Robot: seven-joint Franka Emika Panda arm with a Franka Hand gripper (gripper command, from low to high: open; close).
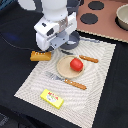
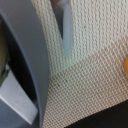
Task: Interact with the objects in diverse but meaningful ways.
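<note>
My gripper (image 1: 66, 43) hangs low over the grey saucepan (image 1: 75, 40) at the far edge of the woven placemat (image 1: 100, 75); its fingers are hidden by the white hand, so I cannot tell their state. The wrist view shows the saucepan's curved grey rim (image 2: 35, 65) close up, with something white (image 2: 17, 97) inside, and a silvery knife blade (image 2: 65, 27). A red tomato (image 1: 76, 64) sits on the beige plate (image 1: 64, 69). The orange bread loaf (image 1: 40, 55) lies at the exterior view's left. An orange-handled knife (image 1: 89, 59), an orange-handled fork (image 1: 67, 81) and the yellow packet (image 1: 52, 98) lie on the mat.
A grey pot (image 1: 122, 17) stands at the back right on a brown toy stove (image 1: 107, 22) with black burners. A black cable (image 1: 15, 44) runs over the dark table at the exterior view's left.
</note>
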